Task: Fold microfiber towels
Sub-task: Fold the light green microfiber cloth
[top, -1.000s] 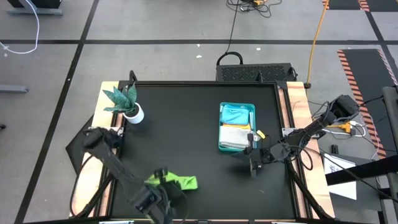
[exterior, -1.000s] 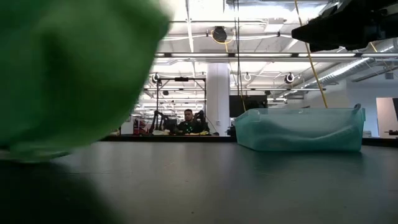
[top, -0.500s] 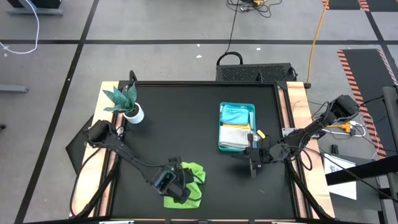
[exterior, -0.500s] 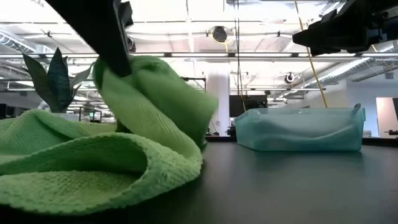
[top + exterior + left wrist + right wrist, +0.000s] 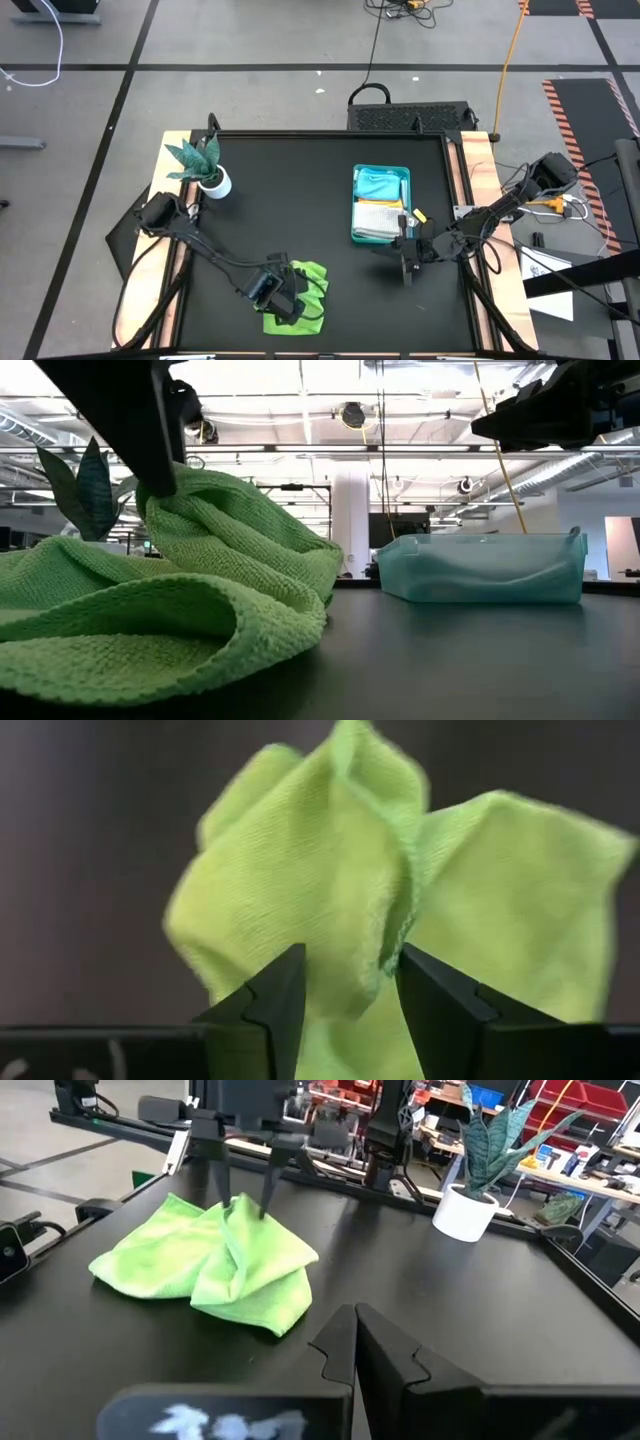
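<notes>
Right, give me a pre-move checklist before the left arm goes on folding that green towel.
1. Left gripper fingers parted: ok; a ridge of the lime green towel sits between them.
2. Towel released: cannot tell.
3. Towel flat: not ok, bunched in a heap.
4. Right gripper shut, apart from the towel: ok, beside the teal tray.
5. Potted plant clear of the work: ok, at the table's far corner.

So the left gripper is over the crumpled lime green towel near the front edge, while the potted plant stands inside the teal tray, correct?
Not quite: the plant stands on the bare table near its far left corner, well apart from the teal tray, as the high view shows. The left gripper is indeed over the crumpled lime green towel.
</notes>
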Robot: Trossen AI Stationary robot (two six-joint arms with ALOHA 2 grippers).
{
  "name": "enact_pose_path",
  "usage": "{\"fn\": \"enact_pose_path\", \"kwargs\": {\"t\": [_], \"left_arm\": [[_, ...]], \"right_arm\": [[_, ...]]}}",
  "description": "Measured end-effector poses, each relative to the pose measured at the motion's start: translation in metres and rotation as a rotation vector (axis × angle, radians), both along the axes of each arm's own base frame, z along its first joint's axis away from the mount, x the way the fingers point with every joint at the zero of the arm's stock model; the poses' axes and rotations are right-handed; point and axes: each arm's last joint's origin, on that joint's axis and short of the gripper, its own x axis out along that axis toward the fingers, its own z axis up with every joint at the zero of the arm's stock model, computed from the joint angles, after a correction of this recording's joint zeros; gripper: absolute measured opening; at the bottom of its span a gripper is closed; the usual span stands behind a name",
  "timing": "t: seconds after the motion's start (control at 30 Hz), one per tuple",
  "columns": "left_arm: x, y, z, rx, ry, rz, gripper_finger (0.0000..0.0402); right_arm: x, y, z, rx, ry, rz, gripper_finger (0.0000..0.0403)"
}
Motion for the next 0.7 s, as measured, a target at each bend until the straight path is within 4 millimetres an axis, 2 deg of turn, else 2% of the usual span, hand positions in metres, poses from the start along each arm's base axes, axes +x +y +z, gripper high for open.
{"fn": "enact_pose_path", "kwargs": {"t": [0.2, 0.37, 0.53, 0.7], "left_arm": [[-0.016, 0.002, 0.021, 0.092, -0.054, 0.024, 0.0141], [-0.023, 0.005, 0.045, 0.082, -0.134, 0.000, 0.0139], [-0.018, -0.001, 0.041, 0.115, -0.163, -0.073, 0.0143], [-0.003, -0.010, 0.024, 0.129, -0.178, -0.220, 0.0182]], "right_arm": [[0.000, 0.000, 0.000, -0.001, 0.002, 0.000, 0.0000], [0.000, 0.000, 0.000, -0.001, 0.002, 0.000, 0.0000], [0.000, 0.000, 0.000, -0.001, 0.003, 0.000, 0.0000], [0.000, 0.000, -0.001, -0.003, 0.005, 0.000, 0.0000]]}}
